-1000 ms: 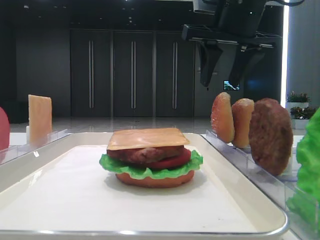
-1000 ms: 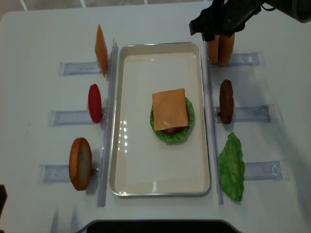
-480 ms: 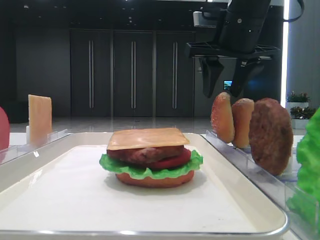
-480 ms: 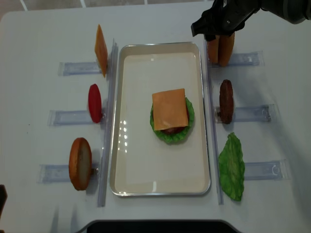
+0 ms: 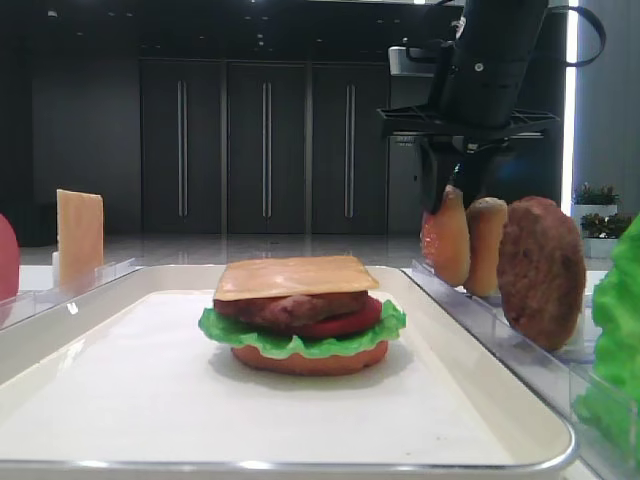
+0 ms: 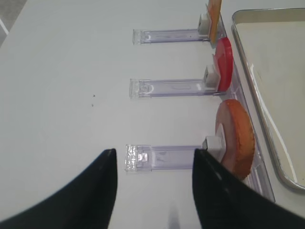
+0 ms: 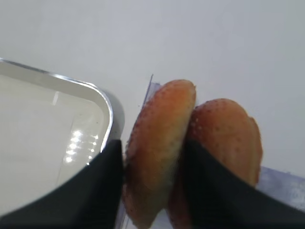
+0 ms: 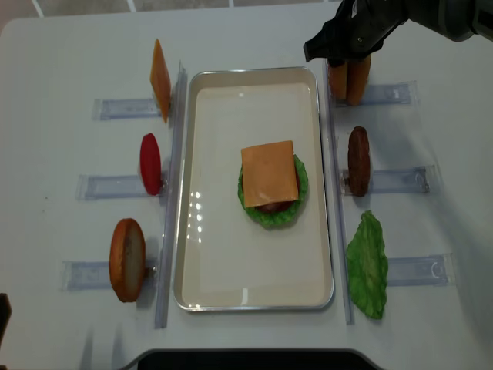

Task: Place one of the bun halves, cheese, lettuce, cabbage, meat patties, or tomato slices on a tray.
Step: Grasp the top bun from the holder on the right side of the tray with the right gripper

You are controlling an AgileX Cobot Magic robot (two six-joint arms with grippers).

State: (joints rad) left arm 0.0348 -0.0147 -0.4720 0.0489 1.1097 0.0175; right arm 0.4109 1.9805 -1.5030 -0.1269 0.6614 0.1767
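You're looking at the tray point(image 8: 192, 254) lying lengthwise down the middle of the table, long axis running near to far. On it, roughly centred, a stack is sitting flat: cheese slice point(image 8: 269, 173) on top, lettuce point(image 8: 269, 213) ruffling out underneath, bottom bun point(image 5: 310, 360) against the tray floor.

Near left edge: your left gripper point(image 6: 153, 188) is hovering over the table with its jaws wide apart and nothing between them, just short of a clear rack point(image 6: 164, 156) holding a flat bun point(image 8: 127, 259) on edge. Further along that side, a tomato slice point(image 8: 150, 163) and a spare cheese slice point(image 8: 159, 79) are also standing on edge.

Right side, near to far: loose lettuce leaf point(image 8: 367, 265), then a meat patty point(image 8: 358, 160) upright in its rack.

Far right corner of the tray: two bun halves point(image 8: 348, 79) are standing on edge side by side, flat faces vertical, domes facing sideways. Your right gripper point(image 7: 153, 183) is straddling the one nearer the tray point(image 7: 158, 143), one finger point(image 7: 102, 191) on each side, pressing against it.
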